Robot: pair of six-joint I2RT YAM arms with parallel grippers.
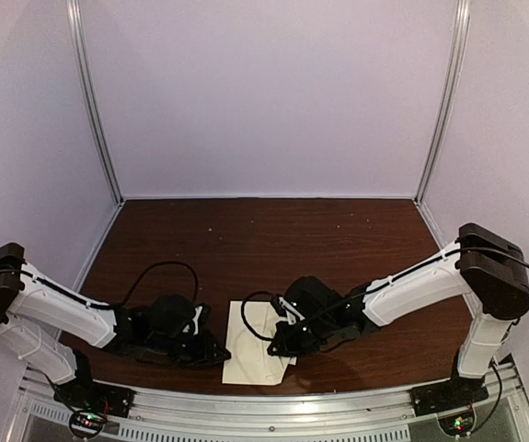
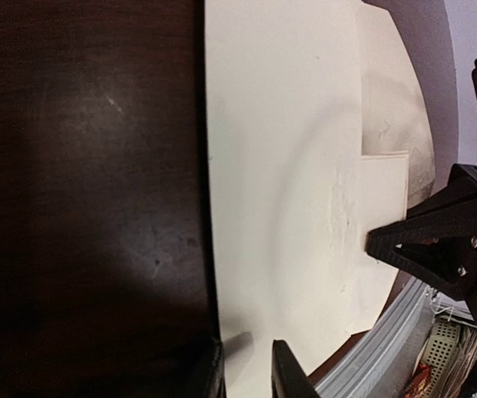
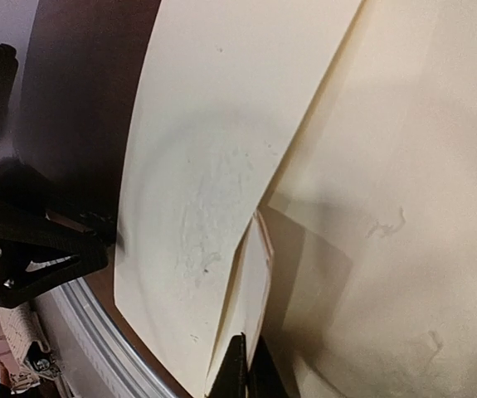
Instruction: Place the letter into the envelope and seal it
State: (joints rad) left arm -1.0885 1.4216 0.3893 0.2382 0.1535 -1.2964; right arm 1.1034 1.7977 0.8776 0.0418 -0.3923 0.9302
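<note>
The envelope (image 1: 247,362) is seen lying at the near edge of the table (image 1: 273,239), its left edge straddled by the narrowly parted left gripper (image 2: 249,369), while the right gripper (image 3: 242,373) is closed tight at a raised fold of it.

Envelope (image 1: 255,354) matt cream paper; table (image 1: 273,239) glossy dark wood.

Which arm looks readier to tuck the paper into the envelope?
Right, probably. The right claw is pinched shut on the edge of the sheet, over the envelope. The left claw sits at the envelope's other edge, away from the sheet.
</note>
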